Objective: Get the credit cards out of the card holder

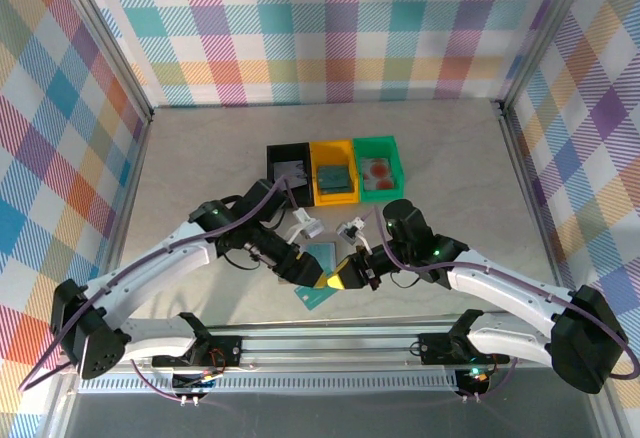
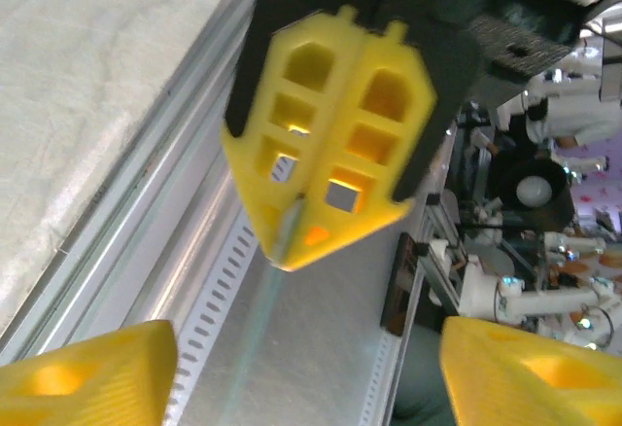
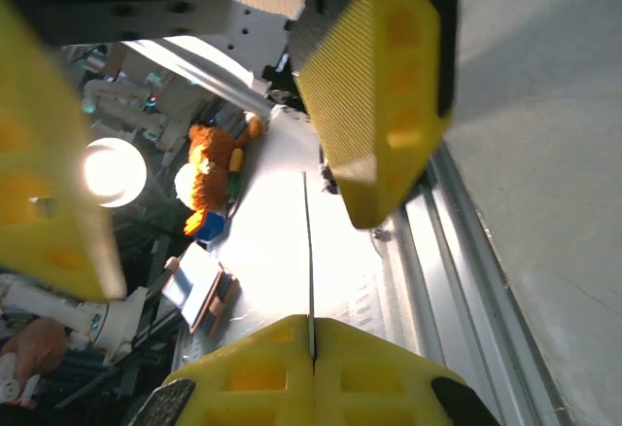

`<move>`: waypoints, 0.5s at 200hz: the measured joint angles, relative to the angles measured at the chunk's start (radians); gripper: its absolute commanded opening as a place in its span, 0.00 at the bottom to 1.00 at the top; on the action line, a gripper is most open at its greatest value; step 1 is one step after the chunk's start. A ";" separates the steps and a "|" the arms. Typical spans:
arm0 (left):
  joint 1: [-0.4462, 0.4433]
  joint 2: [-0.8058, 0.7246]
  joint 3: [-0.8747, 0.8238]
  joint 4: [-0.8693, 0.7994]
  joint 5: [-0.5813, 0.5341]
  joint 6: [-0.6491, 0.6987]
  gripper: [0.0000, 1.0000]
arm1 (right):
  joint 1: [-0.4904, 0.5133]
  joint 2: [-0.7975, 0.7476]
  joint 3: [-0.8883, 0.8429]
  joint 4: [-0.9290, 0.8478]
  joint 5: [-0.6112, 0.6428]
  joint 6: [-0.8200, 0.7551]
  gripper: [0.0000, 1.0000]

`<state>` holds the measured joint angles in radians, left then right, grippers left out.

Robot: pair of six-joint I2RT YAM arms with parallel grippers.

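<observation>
Teal card clamped in right jaws, between left jaws

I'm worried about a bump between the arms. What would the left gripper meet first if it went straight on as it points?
Probably the teal card, edge-on ahead of the left gripper, then the right gripper shut on it. Depth is hard to judge.

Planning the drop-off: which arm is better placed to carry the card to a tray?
Right. The right gripper is shut on the thin card at its edge, while the left gripper stands open with its fingers apart from the card, so it holds nothing.
</observation>
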<state>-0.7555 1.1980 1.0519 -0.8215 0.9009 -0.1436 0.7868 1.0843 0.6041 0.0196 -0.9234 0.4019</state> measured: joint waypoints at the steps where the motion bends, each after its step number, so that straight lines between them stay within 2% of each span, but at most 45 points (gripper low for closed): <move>1: 0.001 -0.004 0.000 0.000 -0.003 -0.002 0.78 | 0.000 0.000 0.000 0.000 0.002 0.000 0.00; 19: 0.022 -0.066 0.010 0.000 -0.052 0.001 0.84 | -0.005 -0.015 0.001 -0.024 0.063 0.000 0.00; 68: 0.098 -0.243 0.011 0.019 -0.266 -0.038 0.87 | -0.087 -0.060 0.091 -0.158 0.289 -0.003 0.00; 90: 0.109 -0.298 -0.011 0.060 -0.397 -0.079 0.93 | -0.131 -0.042 0.152 -0.208 0.370 0.001 0.00; 100: 0.111 -0.325 -0.029 0.071 -0.459 -0.091 0.99 | -0.146 -0.013 0.193 -0.233 0.406 0.000 0.00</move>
<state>-0.6449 0.8734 1.0225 -0.7506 0.4416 -0.2348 0.6411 1.0718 0.7967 -0.2134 -0.5179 0.4023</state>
